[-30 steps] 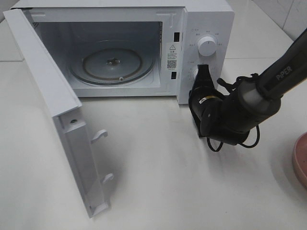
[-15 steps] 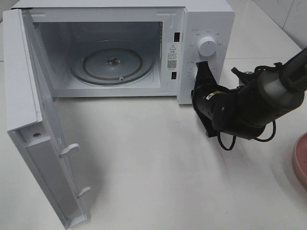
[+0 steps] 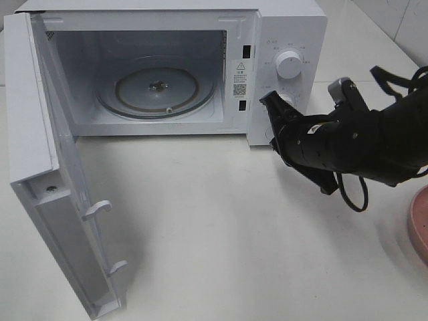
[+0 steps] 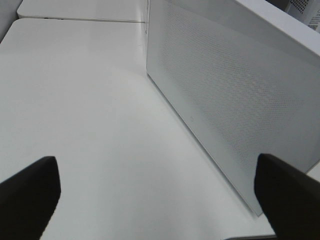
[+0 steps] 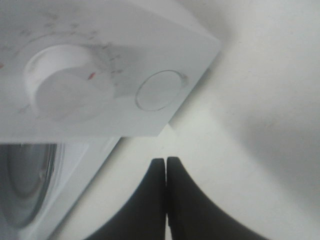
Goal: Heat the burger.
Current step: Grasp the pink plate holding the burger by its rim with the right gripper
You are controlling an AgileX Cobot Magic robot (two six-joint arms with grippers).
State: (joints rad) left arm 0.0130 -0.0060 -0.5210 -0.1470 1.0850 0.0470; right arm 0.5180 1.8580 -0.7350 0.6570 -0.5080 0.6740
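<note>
The burger is out of view in every frame. The white microwave [image 3: 287,27] stands with its door [image 3: 40,134] swung wide to the left, and its glass turntable [image 3: 157,90] is bare. My right gripper [image 3: 271,100] is shut on nothing, its tips just off the lower part of the control panel. The right wrist view shows the shut gripper [image 5: 166,162] below a white knob [image 5: 65,87] and a round button [image 5: 159,91]. My left gripper [image 4: 160,200] is open over the bare table beside the door's meshed outer face [image 4: 235,100].
The rim of a pink plate [image 3: 420,224] shows at the right edge of the table. The open door juts out over the front left of the white tabletop [image 3: 221,234]. An upper knob [image 3: 289,64] sits on the control panel.
The door swung further open to the left, then stayed still. My right arm turned and drew back to the right, its shut gripper staying near the control panel.
</note>
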